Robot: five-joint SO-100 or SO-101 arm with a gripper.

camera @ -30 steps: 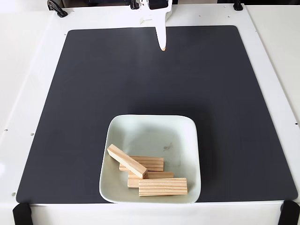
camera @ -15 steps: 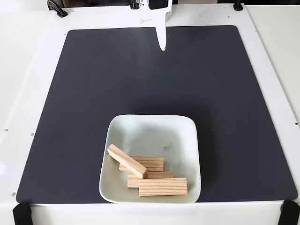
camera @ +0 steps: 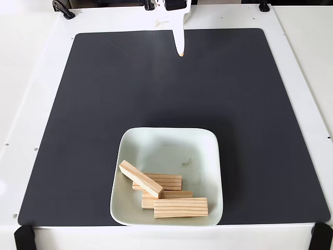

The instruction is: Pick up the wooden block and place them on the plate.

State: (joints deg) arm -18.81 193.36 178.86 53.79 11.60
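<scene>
Blocks (camera: 166, 190) on plate (camera: 208, 151), well apart from gripper (camera: 180, 53).

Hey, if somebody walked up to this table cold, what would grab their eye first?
Probably the pale square plate at the near edge of the dark mat, with four wooden blocks piled in its lower half, one lying tilted across the others. After that, the white gripper pointing down at the mat's far edge, holding nothing.
</scene>
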